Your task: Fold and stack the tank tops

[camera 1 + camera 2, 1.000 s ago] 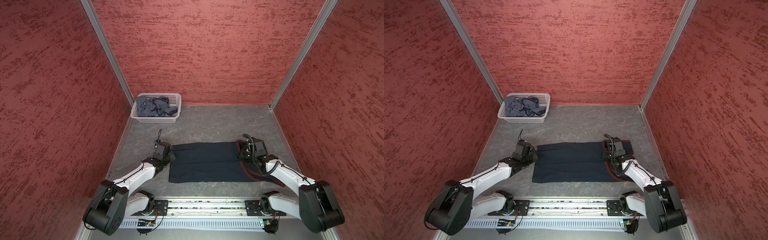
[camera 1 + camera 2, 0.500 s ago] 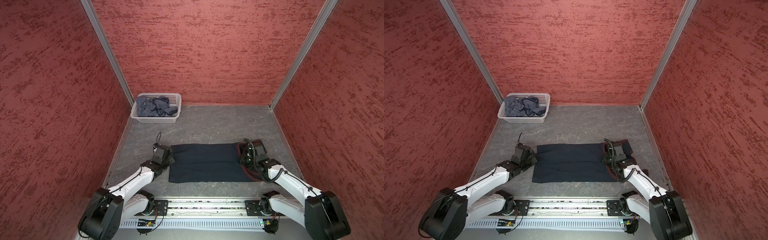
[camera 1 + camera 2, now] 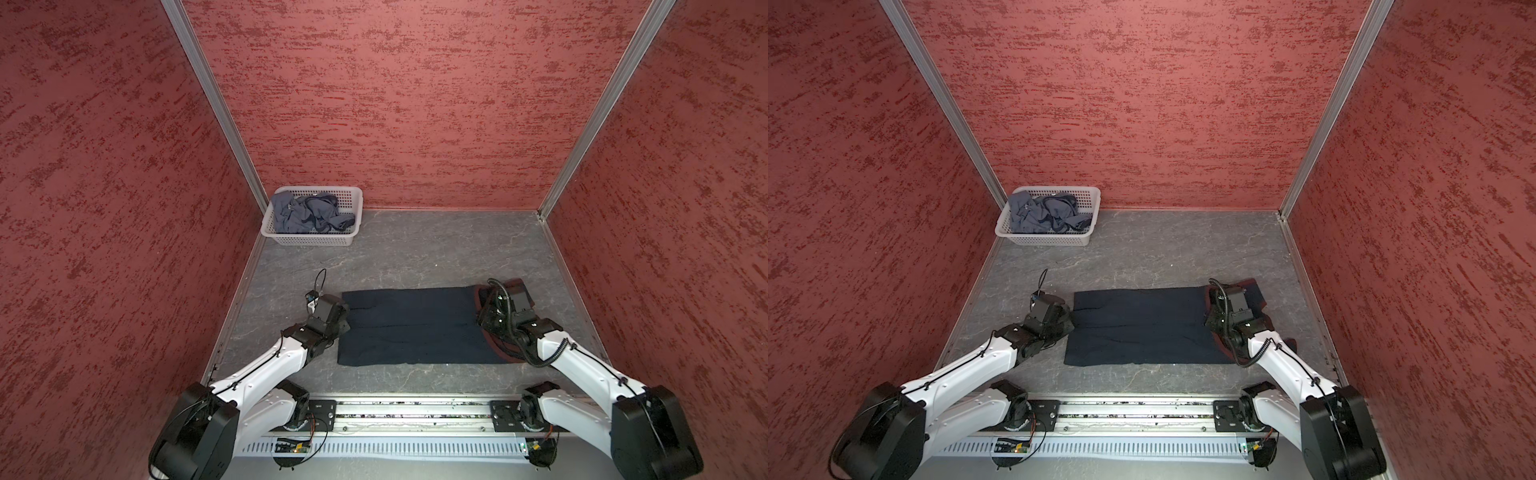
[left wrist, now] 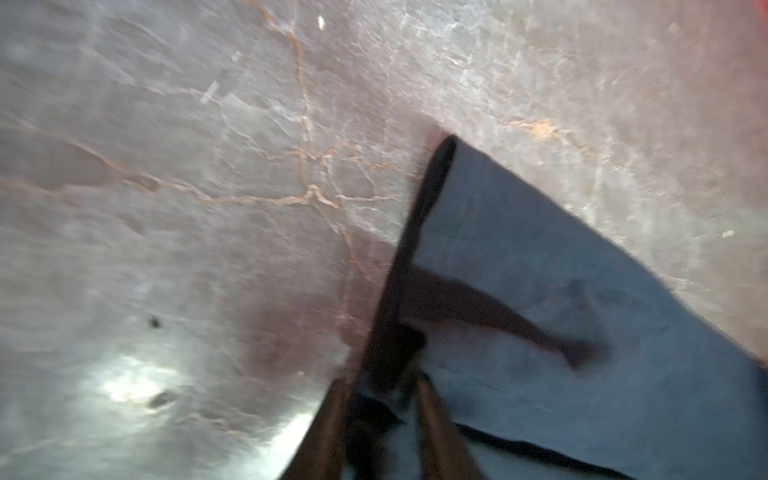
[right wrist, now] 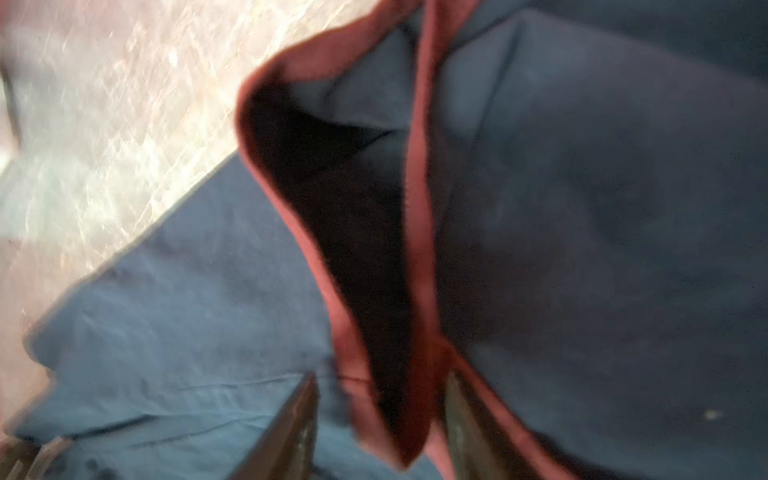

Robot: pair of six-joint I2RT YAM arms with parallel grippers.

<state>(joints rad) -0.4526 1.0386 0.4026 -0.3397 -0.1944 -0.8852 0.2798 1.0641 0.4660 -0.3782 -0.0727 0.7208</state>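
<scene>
The dark navy tank top (image 3: 411, 324) (image 3: 1138, 324) lies folded into a long rectangle on the grey table in both top views. My left gripper (image 3: 340, 319) (image 3: 1065, 318) sits low at its left edge. In the left wrist view that gripper (image 4: 381, 380) is open, with the cloth's edge (image 4: 419, 232) lying loose between the fingers. My right gripper (image 3: 484, 316) (image 3: 1210, 316) is at the right end, over the maroon trim (image 5: 419, 208). This gripper (image 5: 381, 376) is open too, astride a trimmed fold. The grey-blue tank top (image 3: 307, 212) (image 3: 1042, 214) lies crumpled in the basket.
The white perforated basket (image 3: 309, 240) (image 3: 1042, 240) stands in the back left corner. Red textured walls close in three sides, with metal corner posts. A metal rail (image 3: 411, 409) carrying both arm bases runs along the front edge. Bare grey table (image 3: 436, 249) lies behind the navy top.
Both grippers were shut on the navy top's ends and have opened, letting the cloth go. Both wrists have shifted slightly toward the front.
</scene>
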